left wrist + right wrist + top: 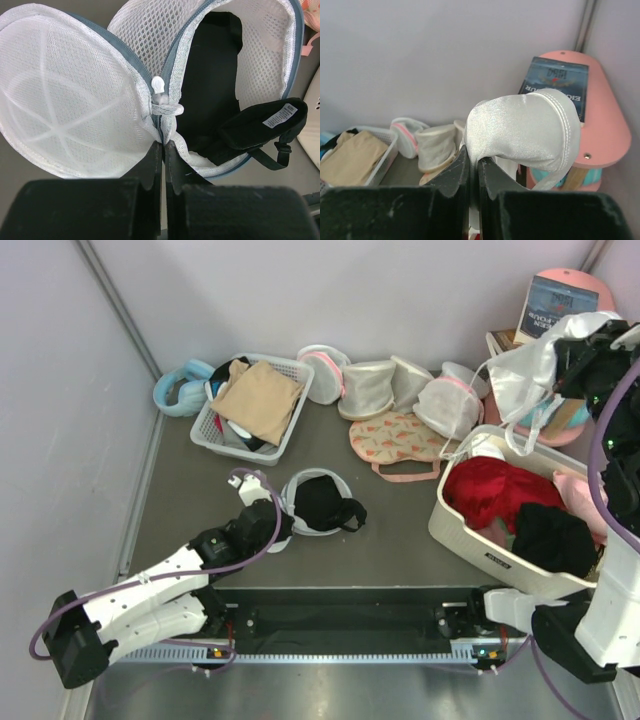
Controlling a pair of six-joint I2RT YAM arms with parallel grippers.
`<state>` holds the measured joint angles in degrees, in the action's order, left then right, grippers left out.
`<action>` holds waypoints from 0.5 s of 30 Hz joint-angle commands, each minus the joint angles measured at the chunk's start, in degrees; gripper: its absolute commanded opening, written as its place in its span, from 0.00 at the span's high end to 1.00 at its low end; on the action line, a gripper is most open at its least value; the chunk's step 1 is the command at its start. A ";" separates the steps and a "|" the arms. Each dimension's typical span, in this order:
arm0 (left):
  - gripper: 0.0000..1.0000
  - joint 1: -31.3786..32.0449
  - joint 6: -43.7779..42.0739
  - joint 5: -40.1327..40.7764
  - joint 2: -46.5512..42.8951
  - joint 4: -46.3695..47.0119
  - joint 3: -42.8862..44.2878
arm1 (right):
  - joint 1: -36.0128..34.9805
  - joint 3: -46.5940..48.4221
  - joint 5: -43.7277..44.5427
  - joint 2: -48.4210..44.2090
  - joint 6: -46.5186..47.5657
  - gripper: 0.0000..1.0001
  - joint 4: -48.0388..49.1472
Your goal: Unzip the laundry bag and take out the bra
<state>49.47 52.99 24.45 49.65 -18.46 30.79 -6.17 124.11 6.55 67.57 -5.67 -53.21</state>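
Now, left jaws tight on laundry bag (75, 105) rim, bra (215, 75) over its edge; right jaws high, tight on white garment (520, 125).

**Bra partly out of sight**

In the left wrist view, the mesh wall of the laundry bag (75, 100) hides part of the bra (215, 75). The picture's edge crops the bag's left dome. The print on the bra's label (280, 116) is too small to read. Overhead, the right edge cuts off the right arm (615, 570). The white garment (525, 130) covers the lower part of the book (555, 80), whose lettering is blurred.
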 commanded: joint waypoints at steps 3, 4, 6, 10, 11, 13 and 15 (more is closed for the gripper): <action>1.00 -0.25 -1.13 -0.63 0.19 2.20 -0.29 | 0.81 2.98 10.59 -2.00 2.68 1.00 0.92; 1.00 -0.34 -1.14 -0.72 0.27 2.20 -0.20 | 0.81 2.98 10.94 -2.18 2.68 1.00 0.74; 1.00 -0.34 -1.49 -1.07 0.54 2.29 -0.02 | 0.81 2.54 11.73 -2.79 2.51 1.00 0.22; 1.00 -0.34 -1.84 -1.42 1.41 2.46 0.59 | 0.81 -5.16 12.09 -5.51 0.76 1.00 0.12; 1.00 -0.34 -1.84 -1.42 1.50 2.46 0.68 | 0.81 -7.46 11.65 -6.30 0.05 1.00 0.21; 1.00 -0.34 -2.10 -1.51 1.50 2.46 0.94 | 0.81 -14.99 11.56 -9.55 -2.23 1.00 1.00; 1.00 -0.34 -2.19 -1.60 1.42 2.38 1.03 | 0.81 -20.64 12.52 -13.32 -4.51 1.00 2.49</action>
<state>49.36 51.90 23.27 51.05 -18.09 30.68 -6.09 112.99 16.97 58.81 -5.76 -52.69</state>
